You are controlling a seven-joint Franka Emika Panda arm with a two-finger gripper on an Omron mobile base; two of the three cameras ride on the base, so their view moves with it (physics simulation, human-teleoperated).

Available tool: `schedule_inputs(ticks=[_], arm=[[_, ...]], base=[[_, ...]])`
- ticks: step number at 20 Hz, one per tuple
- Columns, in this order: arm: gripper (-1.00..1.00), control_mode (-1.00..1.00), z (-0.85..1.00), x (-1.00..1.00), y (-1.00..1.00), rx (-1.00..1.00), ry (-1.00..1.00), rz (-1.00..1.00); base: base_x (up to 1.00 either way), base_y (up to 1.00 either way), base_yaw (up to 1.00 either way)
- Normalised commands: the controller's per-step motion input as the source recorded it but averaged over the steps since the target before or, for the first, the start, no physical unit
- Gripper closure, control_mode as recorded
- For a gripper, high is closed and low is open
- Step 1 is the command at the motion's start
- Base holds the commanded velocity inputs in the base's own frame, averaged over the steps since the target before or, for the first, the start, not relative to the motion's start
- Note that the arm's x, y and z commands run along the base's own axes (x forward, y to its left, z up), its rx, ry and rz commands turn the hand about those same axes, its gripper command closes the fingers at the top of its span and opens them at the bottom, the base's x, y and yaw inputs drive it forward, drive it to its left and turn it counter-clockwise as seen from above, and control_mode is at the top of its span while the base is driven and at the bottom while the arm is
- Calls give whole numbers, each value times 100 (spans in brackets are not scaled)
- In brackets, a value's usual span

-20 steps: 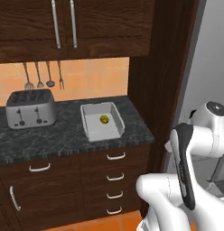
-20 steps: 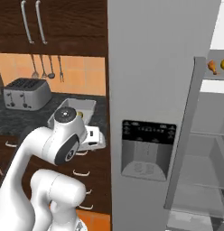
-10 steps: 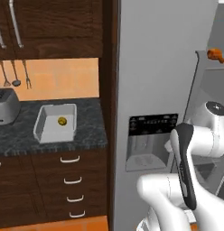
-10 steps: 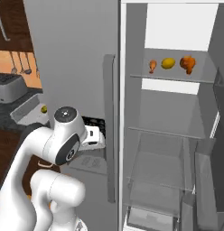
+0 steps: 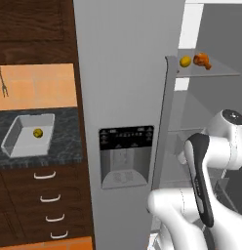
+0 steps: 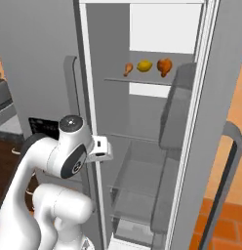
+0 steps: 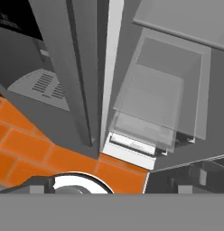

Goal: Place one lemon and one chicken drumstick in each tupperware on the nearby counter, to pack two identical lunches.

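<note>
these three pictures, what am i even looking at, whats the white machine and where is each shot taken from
It's a rendered kitchen. The white machine is a robot arm on a driving base. Two cameras ride behind it, left and right; the third sits on its hand, looking down at the orange floor and the open fridge.

On a fridge shelf lie a lemon and two drumsticks. On the black counter sits a grey tray holding another lemon.

The gripper is open and holds nothing.
</note>
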Motion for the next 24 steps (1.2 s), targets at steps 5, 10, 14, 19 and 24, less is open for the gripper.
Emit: schedule_inputs(ticks=[5, 10, 14, 19, 24], arm=[[-100, 100, 0, 0, 0, 0, 0, 0], [-100, 100, 0, 0, 0, 0, 0, 0], [-100, -100, 0, 12, 0, 0, 0, 0], [-100, -100, 24, 44, 7, 0, -33, 1], [-100, -100, 70, 41, 27, 0, -38, -2]], base=[[8, -55, 0], [14, -51, 2], [21, -11, 4], [0, 0, 0], [0, 0, 0]])
